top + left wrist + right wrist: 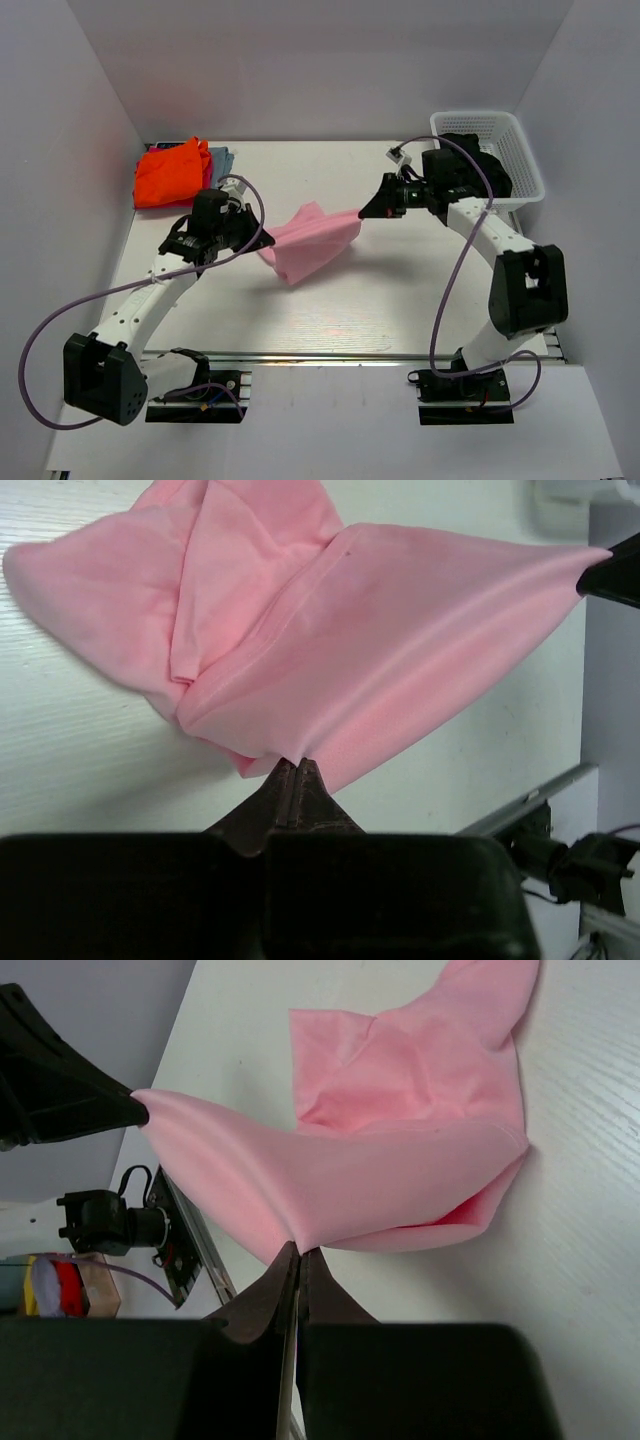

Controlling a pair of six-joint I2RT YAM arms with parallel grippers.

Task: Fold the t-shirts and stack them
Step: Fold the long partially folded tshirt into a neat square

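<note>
The light pink t-shirt (310, 245) is held in the air between my two grippers over the middle of the table, and its lower part hangs onto the tabletop. My left gripper (260, 243) is shut on its left edge; in the left wrist view the fingers (292, 765) pinch the pink cloth (330, 640). My right gripper (364, 211) is shut on its right corner; in the right wrist view the closed tips (300, 1253) pinch the pink cloth (400, 1160). A bright orange t-shirt (168, 172) lies on top of a pile at the back left, with grey-blue cloth (222, 157) beside it.
A white mesh basket (515, 150) stands at the back right, behind the right arm. White walls enclose the table on three sides. A metal rail (330, 355) runs along the near edge.
</note>
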